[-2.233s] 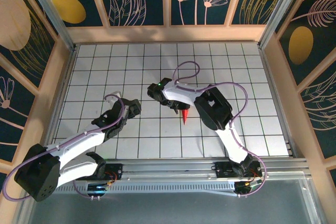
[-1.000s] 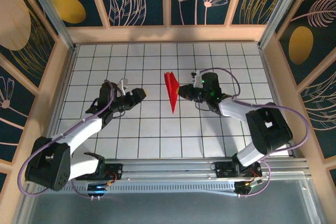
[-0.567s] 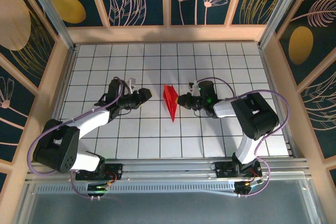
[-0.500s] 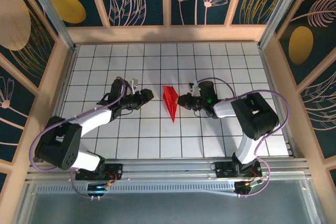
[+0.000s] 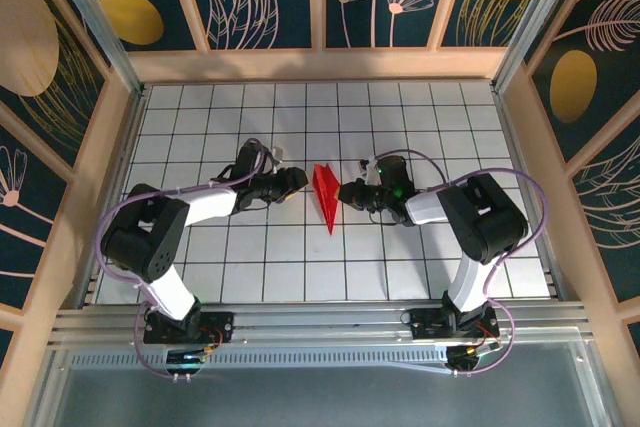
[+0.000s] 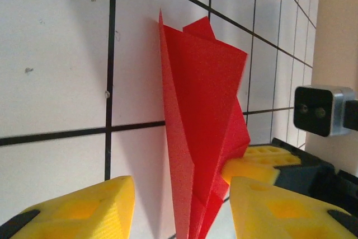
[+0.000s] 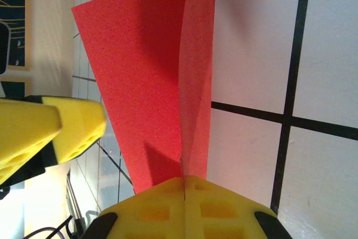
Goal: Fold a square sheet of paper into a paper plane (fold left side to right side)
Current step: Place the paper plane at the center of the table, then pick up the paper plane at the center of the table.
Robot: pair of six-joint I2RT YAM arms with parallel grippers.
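The paper plane point(image 5: 324, 192) sits mid-table point(image 5: 420, 117), with bare tiles all round it and the walls well apart. Its long axis runs far-to-near, nose toward the arms' bases. The right gripper point(image 5: 343, 192) pinches its right side, jaws closed tight. The left wrist view shows the left gripper point(image 6: 180, 186) with jaws apart and the paper between them.

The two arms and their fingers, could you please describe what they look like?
Both the left arm and the right arm have white links between bulky black joint housings, with a thin purple cable looping along each. A small green light glows near the right wrist. The fingers are blocky yellow pads with recessed holes.
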